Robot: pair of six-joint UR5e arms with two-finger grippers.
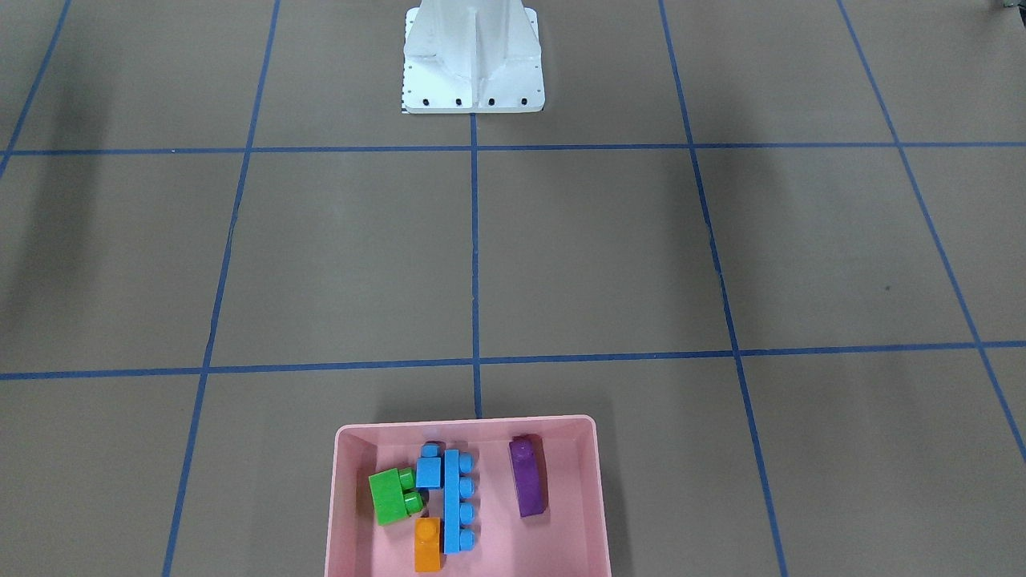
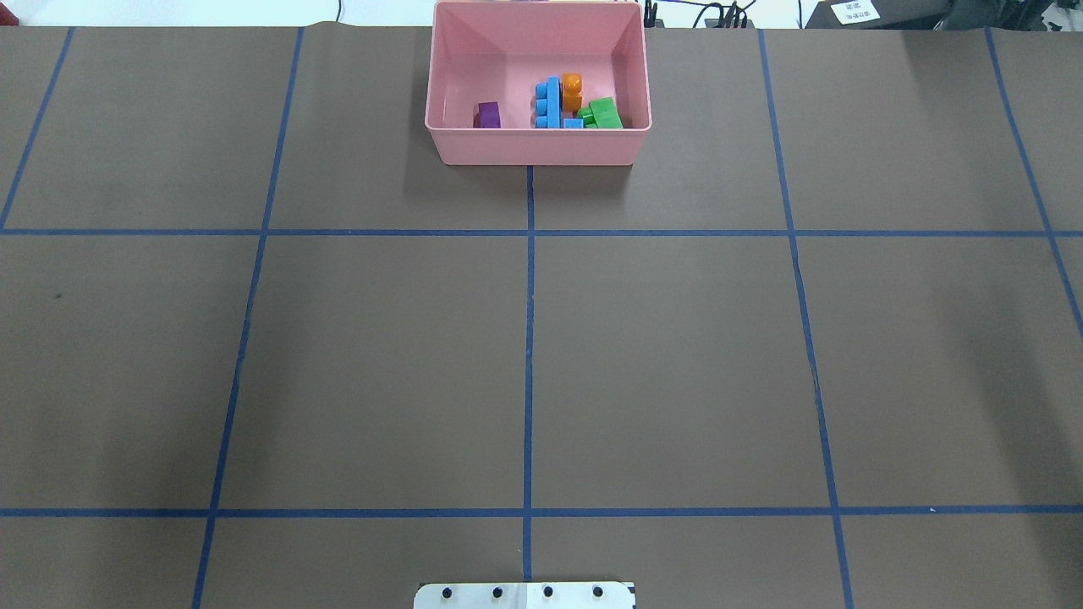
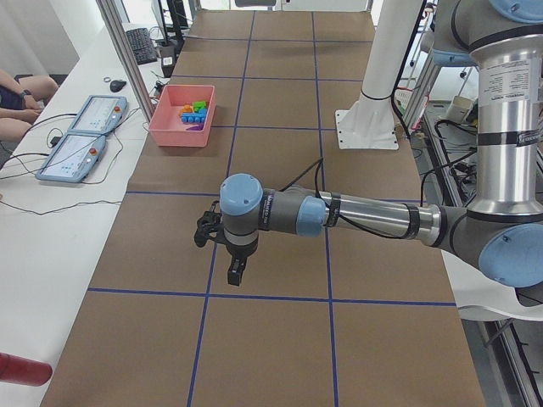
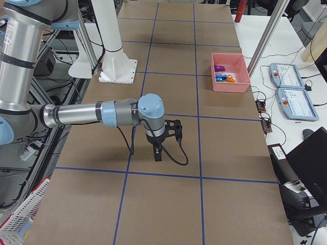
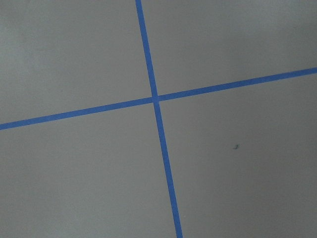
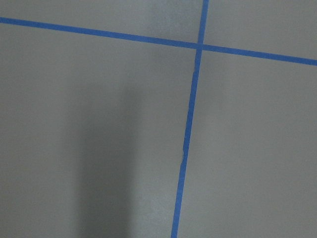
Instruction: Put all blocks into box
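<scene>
**All five bricks in the box; both arms hang clear of it**

Front view: the pink box [image 1: 465, 422] sits midway along the tabletop [image 1: 601, 256] edge opposite the robot base [image 1: 473, 72]. Inside lie the green brick [image 1: 394, 496], the small blue brick [image 1: 430, 473] touching the long blue brick [image 1: 453, 501], the orange brick [image 1: 428, 545] at that long one's end, and the purple brick [image 1: 527, 477] apart by the other side wall. No brick lies outside, so the job looks done.

Overhead: the bricks bunch toward the box's robot-side wall. No arm is in frame.

Left side view: the left gripper [image 3: 235, 273] points down, well apart from the box, likely parked. I cannot tell if it is apart or together.

Right side view: the right gripper [image 4: 158, 153] hangs likewise; its state is equally unclear.

Wrist views: only bare tabletop and crossing tape lines [image 5: 153, 96].
</scene>
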